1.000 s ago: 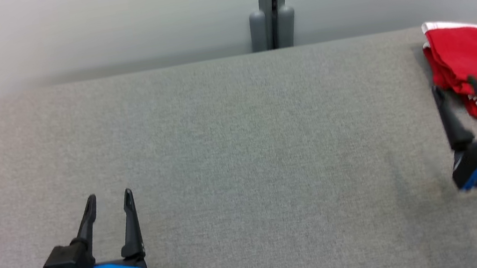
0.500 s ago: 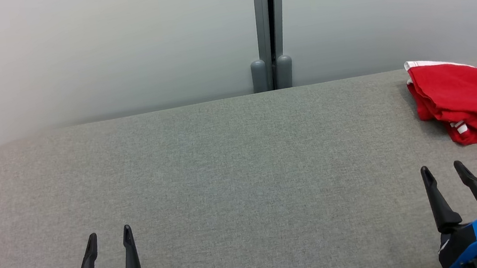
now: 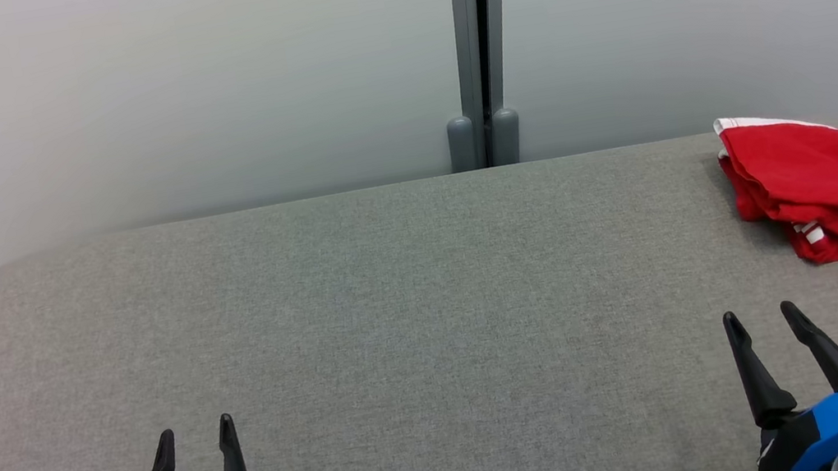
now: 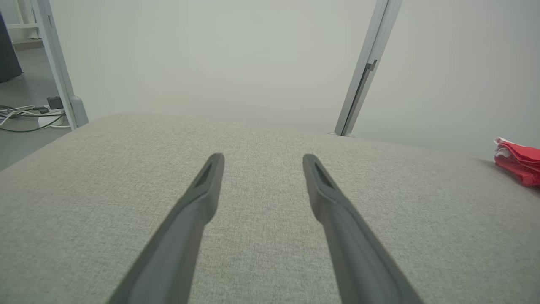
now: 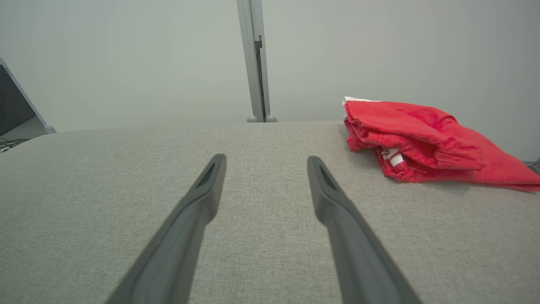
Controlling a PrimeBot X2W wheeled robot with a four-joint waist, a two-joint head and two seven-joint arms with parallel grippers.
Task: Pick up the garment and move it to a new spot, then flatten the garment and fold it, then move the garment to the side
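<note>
A red garment (image 3: 835, 186) with white trim lies folded in a loose bundle at the far right of the grey fabric surface (image 3: 414, 311), near its back edge. The right wrist view has the garment (image 5: 422, 139) ahead and to the right; in the left wrist view the garment (image 4: 519, 162) sits at the right border. My right gripper (image 3: 760, 319) stands open at the lower right, short of the garment and apart from it, with nothing between its fingers. My left gripper (image 3: 195, 435) is open at the lower left, also holding nothing.
A pale wall runs behind the surface, with a grey vertical post (image 3: 479, 52) at its middle. Cables (image 4: 25, 114) lie on the floor past the left end. The surface's left corner is rounded.
The head camera has tilted up, so the whole picture shifted down. My right gripper has drawn back from the garment's near edge toward me; the garment stays where it lay.
</note>
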